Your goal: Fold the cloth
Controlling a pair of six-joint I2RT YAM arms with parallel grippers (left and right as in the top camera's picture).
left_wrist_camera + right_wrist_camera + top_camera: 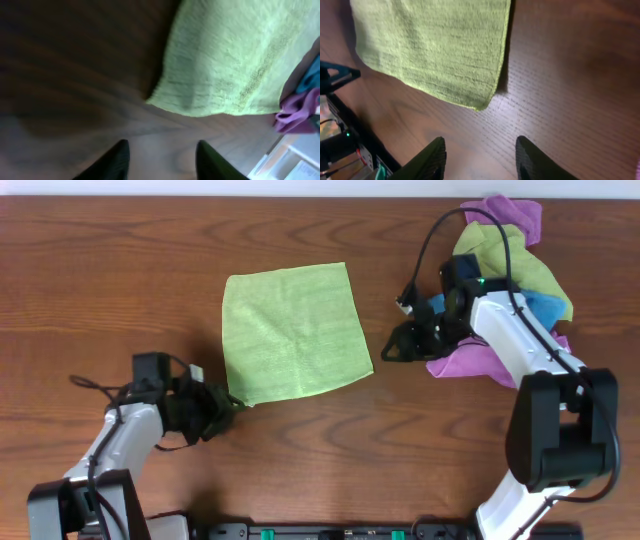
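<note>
A light green cloth (292, 332) lies flat and unfolded on the wooden table. My left gripper (228, 409) is open and empty just off the cloth's front left corner; in the left wrist view that corner (165, 100) lies ahead of the open fingers (161, 150). My right gripper (392, 348) is open and empty just right of the cloth's front right corner; in the right wrist view the corner (482, 105) lies ahead of the open fingers (480, 150).
A pile of cloths (510, 290) in purple, yellow-green and blue lies at the back right, behind my right arm. The table's front edge with a black rail (330, 530) runs along the bottom.
</note>
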